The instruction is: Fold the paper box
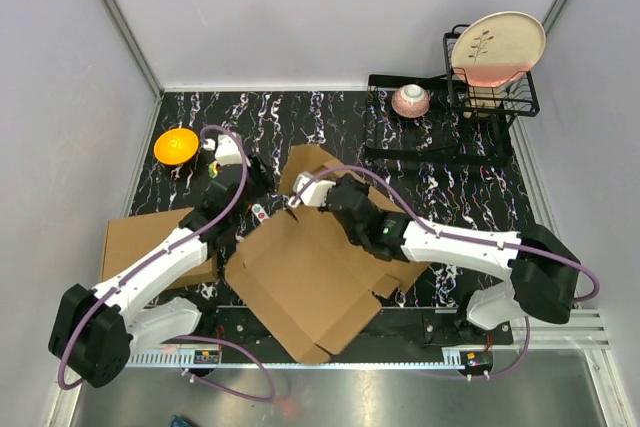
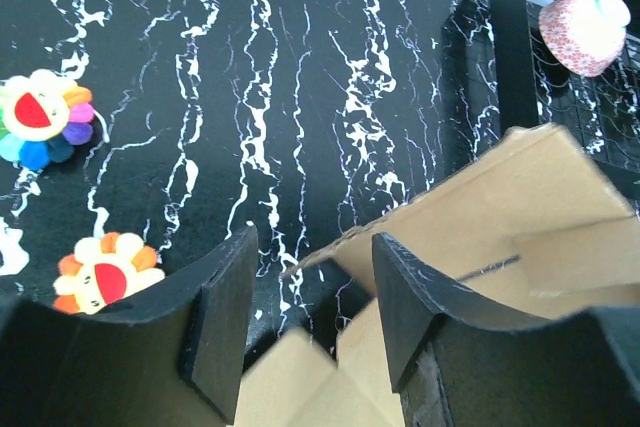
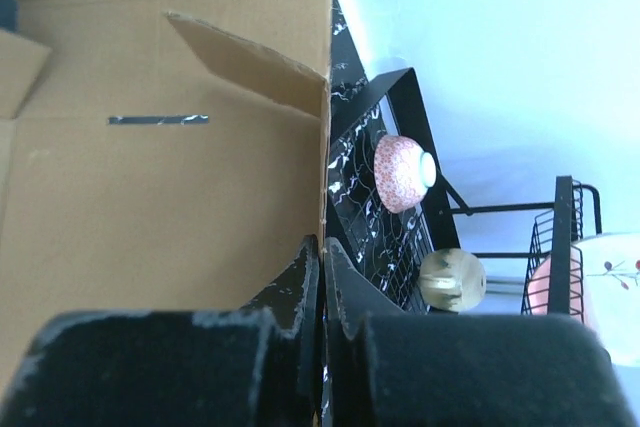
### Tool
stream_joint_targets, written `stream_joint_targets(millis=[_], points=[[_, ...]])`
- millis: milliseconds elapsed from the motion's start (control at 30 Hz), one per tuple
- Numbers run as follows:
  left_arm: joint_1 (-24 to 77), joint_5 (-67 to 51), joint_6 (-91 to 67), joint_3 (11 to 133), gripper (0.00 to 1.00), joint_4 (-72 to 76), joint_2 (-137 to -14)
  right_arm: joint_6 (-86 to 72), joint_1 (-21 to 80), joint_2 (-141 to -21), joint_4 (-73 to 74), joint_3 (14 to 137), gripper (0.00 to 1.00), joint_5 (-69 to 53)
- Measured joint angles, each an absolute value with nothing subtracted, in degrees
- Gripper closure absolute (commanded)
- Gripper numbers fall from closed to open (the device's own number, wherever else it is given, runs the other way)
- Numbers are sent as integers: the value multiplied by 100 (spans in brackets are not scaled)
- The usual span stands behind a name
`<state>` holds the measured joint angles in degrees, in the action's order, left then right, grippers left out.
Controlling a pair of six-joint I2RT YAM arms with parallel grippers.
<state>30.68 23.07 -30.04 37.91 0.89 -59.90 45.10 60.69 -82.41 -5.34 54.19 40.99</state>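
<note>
Left end effector [image 2: 315,267] near flower toys [image 2: 105,272]

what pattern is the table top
The table top is black with white marble-like veins, clearest in the left wrist view.

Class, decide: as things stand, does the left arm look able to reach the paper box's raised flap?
Probably yes: the left gripper is open and the paper box flap edge sits just ahead of it, with nothing between.

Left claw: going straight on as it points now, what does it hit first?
Likely the paper box: its flap corner sits between the fingers of the open left claw. Otherwise the marbled table. Depth unclear.
</note>
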Motion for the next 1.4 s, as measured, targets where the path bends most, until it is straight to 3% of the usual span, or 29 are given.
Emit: stream_joint_targets(millis=[600, 1400], points=[[3065, 1428, -2803, 2534, 50, 2331, -5728, 5293, 6639, -8230, -1406, 4622, 100, 4230], [3151, 1177, -2923, 1664, 48, 3562, -5367, 6311, 6643, -8357, -2169, 4615, 100, 4442]])
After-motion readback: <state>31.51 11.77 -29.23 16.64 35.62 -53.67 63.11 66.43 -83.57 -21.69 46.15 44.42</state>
